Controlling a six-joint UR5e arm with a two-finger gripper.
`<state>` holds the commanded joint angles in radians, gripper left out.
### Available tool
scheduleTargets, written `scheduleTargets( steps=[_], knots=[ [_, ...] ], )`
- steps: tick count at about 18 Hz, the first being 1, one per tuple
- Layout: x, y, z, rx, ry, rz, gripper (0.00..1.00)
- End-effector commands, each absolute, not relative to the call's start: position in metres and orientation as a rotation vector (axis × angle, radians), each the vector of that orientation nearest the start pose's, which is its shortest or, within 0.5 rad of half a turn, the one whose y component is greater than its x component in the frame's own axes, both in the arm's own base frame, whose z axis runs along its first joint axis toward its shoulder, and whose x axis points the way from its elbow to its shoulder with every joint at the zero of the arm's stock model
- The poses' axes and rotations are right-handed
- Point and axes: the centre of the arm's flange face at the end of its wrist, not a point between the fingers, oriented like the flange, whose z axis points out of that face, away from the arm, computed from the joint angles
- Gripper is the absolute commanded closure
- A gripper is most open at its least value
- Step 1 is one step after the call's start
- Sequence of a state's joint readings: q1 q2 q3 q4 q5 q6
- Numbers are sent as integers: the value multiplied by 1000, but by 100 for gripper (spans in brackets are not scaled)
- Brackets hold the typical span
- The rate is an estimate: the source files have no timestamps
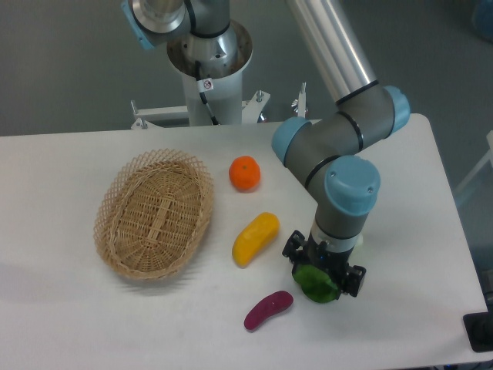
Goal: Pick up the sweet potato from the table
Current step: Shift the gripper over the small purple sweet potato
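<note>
Lower centre of frame: sweet potato lying free on the bench.
My gripper: over the leafy green, just right of it; spread open.
Doing it well: shift down-left, straddle its narrow width, avoid the green.

light: bright, even | shadows: soft, faint | focus: sharp

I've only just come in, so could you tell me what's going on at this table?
The arm is after the sweet potato, which lies untouched on the table. Its hand hangs over the leafy green, just right of the sweet potato, holding nothing. A yellow vegetable, an orange and an empty basket sit further left.
</note>
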<state>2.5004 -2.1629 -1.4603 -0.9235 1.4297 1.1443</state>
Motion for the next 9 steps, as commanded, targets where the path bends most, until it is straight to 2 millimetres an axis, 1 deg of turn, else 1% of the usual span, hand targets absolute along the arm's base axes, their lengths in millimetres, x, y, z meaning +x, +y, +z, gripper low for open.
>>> scheduleTargets(
  steps=[1,4,9],
  knots=[
    [-466,544,249,-2917,354,104,0],
    [-454,557,243,-2903,385,115,0],
    [-451,562,233,-2908,392,100,0]
  ],
)
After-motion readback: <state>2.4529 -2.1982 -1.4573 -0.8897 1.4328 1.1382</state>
